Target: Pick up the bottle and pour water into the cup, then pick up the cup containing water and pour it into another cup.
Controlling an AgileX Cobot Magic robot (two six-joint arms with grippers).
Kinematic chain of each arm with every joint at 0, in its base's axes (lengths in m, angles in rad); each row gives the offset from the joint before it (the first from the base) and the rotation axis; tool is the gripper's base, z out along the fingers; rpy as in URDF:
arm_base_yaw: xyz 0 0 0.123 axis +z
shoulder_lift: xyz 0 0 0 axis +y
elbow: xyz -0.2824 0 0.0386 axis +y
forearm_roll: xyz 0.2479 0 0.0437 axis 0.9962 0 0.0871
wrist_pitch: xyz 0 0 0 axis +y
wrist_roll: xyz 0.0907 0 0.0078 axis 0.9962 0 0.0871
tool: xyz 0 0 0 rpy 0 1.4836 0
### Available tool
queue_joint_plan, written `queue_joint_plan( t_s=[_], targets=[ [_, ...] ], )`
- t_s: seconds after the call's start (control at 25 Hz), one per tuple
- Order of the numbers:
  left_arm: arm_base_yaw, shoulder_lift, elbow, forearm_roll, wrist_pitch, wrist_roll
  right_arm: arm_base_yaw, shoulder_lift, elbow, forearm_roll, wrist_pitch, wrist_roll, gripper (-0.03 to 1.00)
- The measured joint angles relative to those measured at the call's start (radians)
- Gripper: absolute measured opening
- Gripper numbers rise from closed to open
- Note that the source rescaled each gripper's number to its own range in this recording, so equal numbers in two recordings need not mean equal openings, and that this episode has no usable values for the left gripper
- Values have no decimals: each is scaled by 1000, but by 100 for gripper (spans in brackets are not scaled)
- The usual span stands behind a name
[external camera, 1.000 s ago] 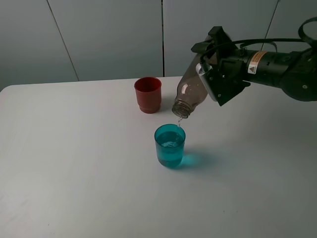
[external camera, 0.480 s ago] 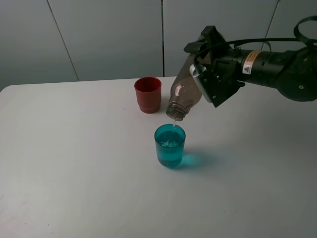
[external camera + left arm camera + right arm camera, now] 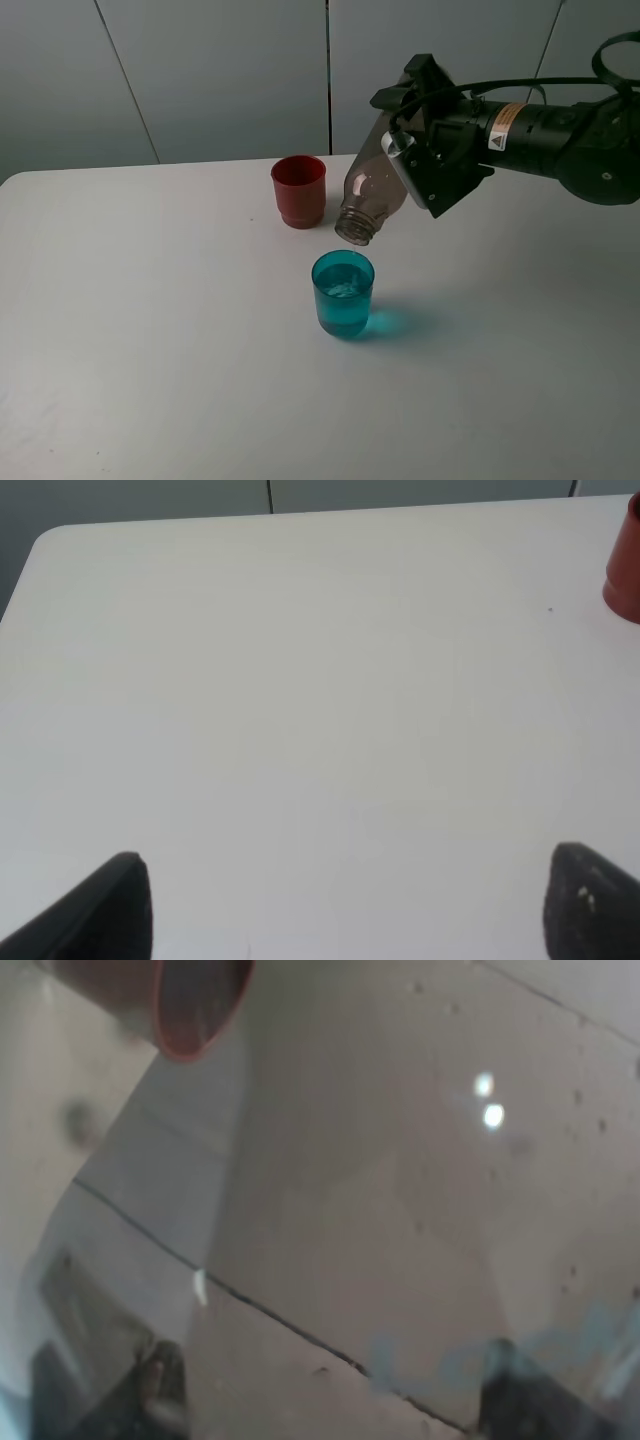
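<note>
The bottle (image 3: 370, 197) is hanging tipped in the air, and its open mouth is pointing down toward the blue cup (image 3: 343, 293). Your right pincer (image 3: 422, 168) is clamping tight on the bottle's fat end. The blue cup is standing on the white tabletop (image 3: 150, 330), holding water and throwing a blue glow beside it. The red cup (image 3: 298, 191) is standing farther back. Your left pincer (image 3: 350, 910) is hanging over the tabletop with its tips apart. Grey wall (image 3: 220, 70) panels are standing behind.
</note>
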Motion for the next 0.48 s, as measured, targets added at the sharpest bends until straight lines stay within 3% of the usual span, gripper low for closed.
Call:
queue_joint_plan(
  t_s=[0.48],
  targets=[
    [0,0,0,0,0,2,0,0,0,4,2,6,0]
  ],
)
